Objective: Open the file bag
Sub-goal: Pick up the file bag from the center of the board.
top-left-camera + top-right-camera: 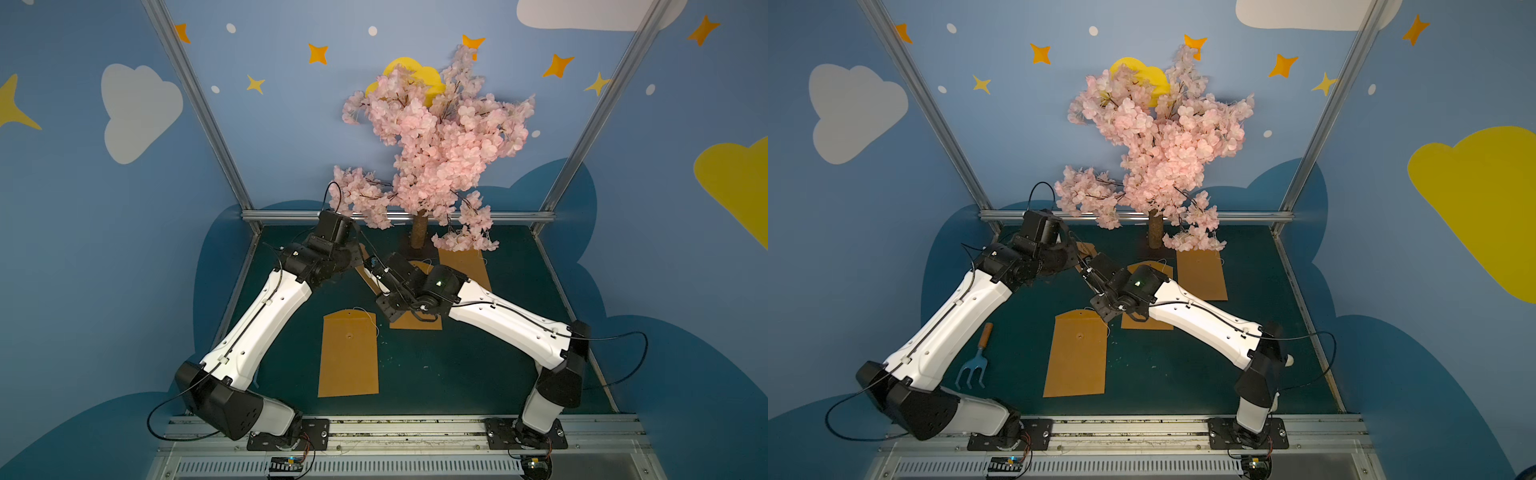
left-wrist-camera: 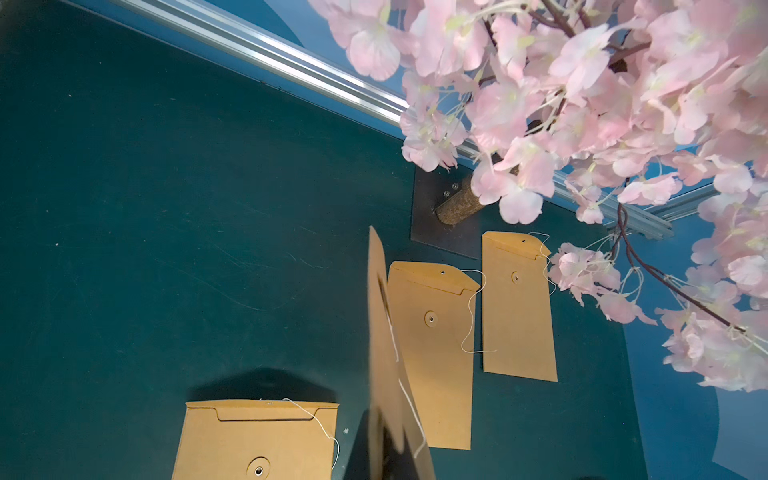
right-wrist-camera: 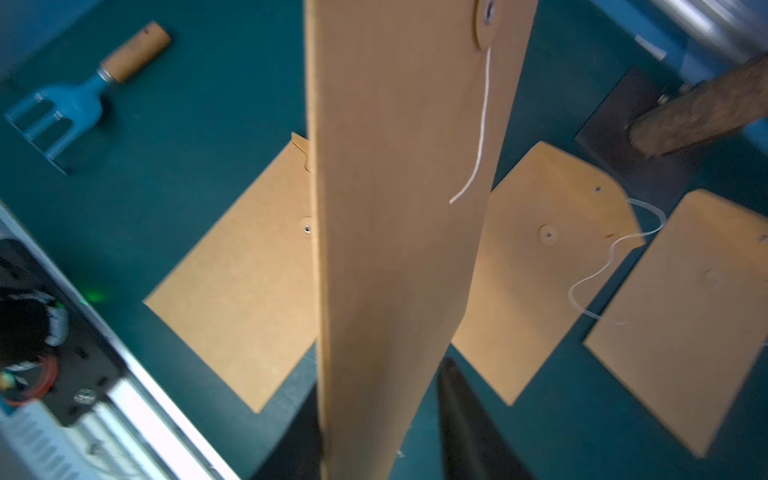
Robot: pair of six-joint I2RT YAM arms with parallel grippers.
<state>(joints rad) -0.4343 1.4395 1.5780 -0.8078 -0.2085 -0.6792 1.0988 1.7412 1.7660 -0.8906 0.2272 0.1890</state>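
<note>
The dark green table (image 1: 457,374) carries an artificial pink blossom tree (image 1: 436,145) at its far edge and three spare flat brown paper bags (image 1: 349,357), each with its string lying loose.

The fourth brown paper file bag (image 3: 395,208) is held raised above the table, between the two arms and nearly on edge. It is clamped by the left gripper (image 1: 356,255), whose jaws are closed on it. The right gripper (image 1: 371,268) straddles the bag's other end with its jaws parted, and a gap is visible beside one finger (image 3: 469,424).

The thin white string (image 3: 482,124) hangs free below the round paper button (image 3: 486,16), so unwinding is judged complete. The flap is not seen lifted, and the step in hand is judged a mid-air regrip. Next, the right gripper should be drawn clear and brought to the flap's edge. The flap should be peeled gently, as the thin card may bend or slip from the left grip.
</note>
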